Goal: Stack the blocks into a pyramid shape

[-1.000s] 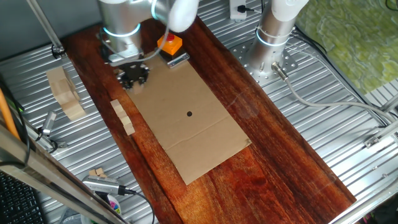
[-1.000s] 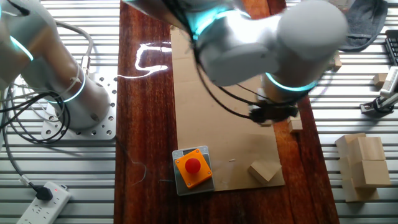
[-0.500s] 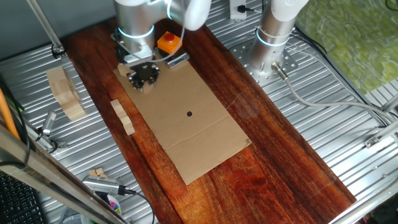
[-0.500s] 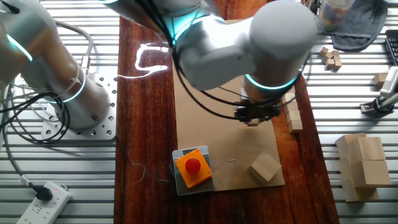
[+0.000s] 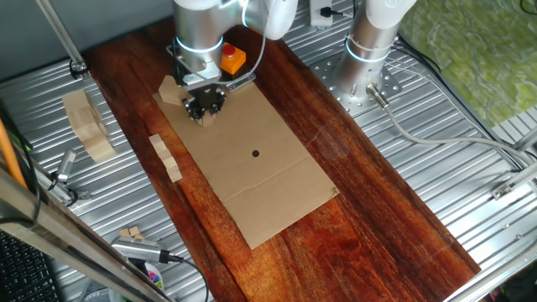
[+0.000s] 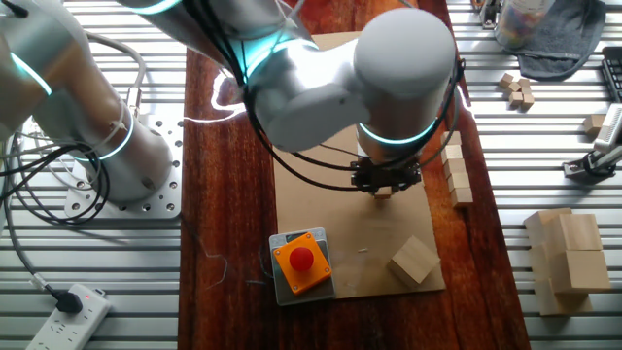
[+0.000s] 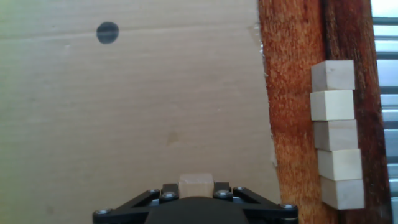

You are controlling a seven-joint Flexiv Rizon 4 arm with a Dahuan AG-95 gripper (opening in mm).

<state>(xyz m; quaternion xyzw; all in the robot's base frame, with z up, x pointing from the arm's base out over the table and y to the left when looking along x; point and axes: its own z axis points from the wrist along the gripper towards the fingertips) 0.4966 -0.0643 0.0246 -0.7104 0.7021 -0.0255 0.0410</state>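
My gripper [image 5: 204, 106] hangs low over the far end of the cardboard sheet [image 5: 252, 168], shut on one small pale wooden block [image 7: 196, 185] that shows between the jaws at the bottom of the hand view. The other fixed view shows the gripper [image 6: 385, 185] with the block [image 6: 382, 192] under it. A row of several more blocks [image 7: 334, 135] lies in a line on the dark wood strip beside the cardboard; the row also shows in one fixed view [image 5: 165, 157] and in the other fixed view [image 6: 455, 173]. A larger block lies on the cardboard.
An orange box with a red button [image 6: 301, 261] and a larger faceted wood chunk [image 6: 415, 261] sit at the cardboard's end. Big wooden slabs [image 6: 569, 258] and loose small blocks [image 6: 517, 89] lie on the metal surface. A second arm's base [image 5: 369, 46] stands nearby. A black dot [image 7: 107, 32] marks the cardboard.
My gripper has moved from the row of blocks at the wood strip inward over the cardboard, carrying the block with it.
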